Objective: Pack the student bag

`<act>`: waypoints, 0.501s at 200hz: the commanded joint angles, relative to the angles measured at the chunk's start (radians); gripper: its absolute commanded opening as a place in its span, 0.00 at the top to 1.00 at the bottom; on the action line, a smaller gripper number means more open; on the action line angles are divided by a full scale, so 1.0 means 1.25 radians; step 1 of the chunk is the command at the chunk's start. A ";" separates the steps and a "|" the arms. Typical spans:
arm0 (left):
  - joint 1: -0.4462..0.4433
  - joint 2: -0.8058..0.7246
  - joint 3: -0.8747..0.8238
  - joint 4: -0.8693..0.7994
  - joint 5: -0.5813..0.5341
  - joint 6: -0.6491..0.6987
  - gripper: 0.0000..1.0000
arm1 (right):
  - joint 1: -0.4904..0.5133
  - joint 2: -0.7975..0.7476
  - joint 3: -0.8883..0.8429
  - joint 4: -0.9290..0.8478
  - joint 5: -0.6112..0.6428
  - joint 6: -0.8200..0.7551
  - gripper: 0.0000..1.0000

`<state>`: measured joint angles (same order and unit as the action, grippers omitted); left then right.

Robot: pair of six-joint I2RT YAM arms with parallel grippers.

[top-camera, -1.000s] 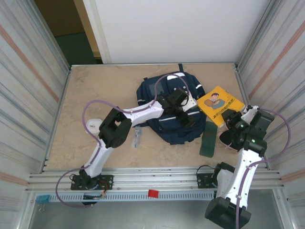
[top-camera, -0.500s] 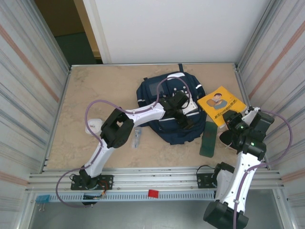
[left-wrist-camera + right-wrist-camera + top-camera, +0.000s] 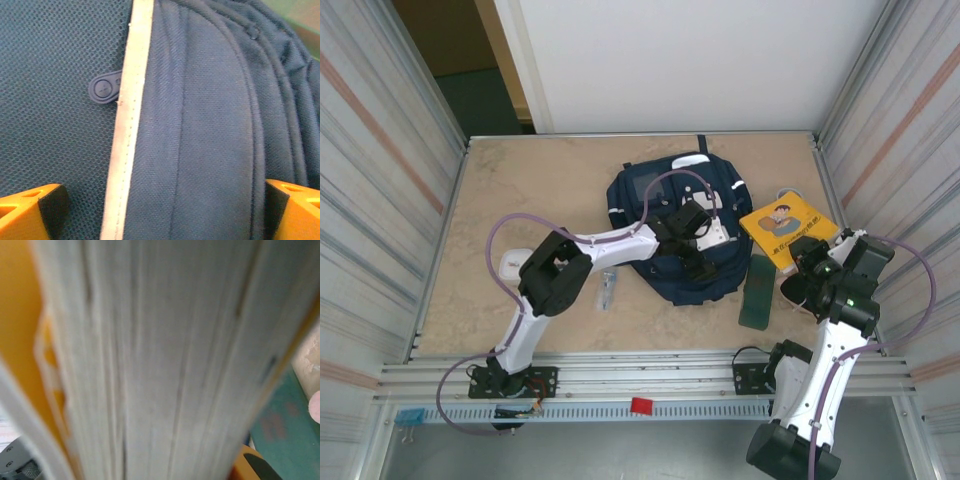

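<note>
The student bag [image 3: 650, 200], a navy backpack with white stripes, lies flat in the middle of the table. My left gripper [image 3: 697, 252] hovers low over its front panel. In the left wrist view the orange fingertips [image 3: 30, 212] stand wide apart over the navy fabric [image 3: 210, 125], either side of a white stripe [image 3: 127, 130], with nothing between them. A round zip tab [image 3: 104, 90] lies left of the stripe. My right gripper [image 3: 808, 252] is shut on the near edge of a yellow picture book [image 3: 782, 220], right of the bag. The book's page edges [image 3: 165, 365] show close up.
A flat dark green pencil case [image 3: 757, 292] lies between the bag and the right arm. A small clear bottle [image 3: 608, 290] and a white object [image 3: 515, 263] lie left of the bag. Metal walls close both sides.
The left gripper has slid a little toward the bag's near left, and its jaws have narrowed slightly. The right gripper has shifted the yellow book slightly toward the near side.
</note>
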<state>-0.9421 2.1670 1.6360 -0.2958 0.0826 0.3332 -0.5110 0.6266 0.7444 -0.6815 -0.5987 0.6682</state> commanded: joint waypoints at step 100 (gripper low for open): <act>0.009 -0.247 -0.099 0.035 -0.170 -0.170 1.00 | -0.001 0.006 0.054 0.027 -0.039 -0.052 1.00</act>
<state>-0.9554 1.9759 1.5021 -0.2611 -0.0380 0.2344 -0.5110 0.6479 0.7444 -0.6956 -0.6140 0.6350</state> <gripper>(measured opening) 0.093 0.172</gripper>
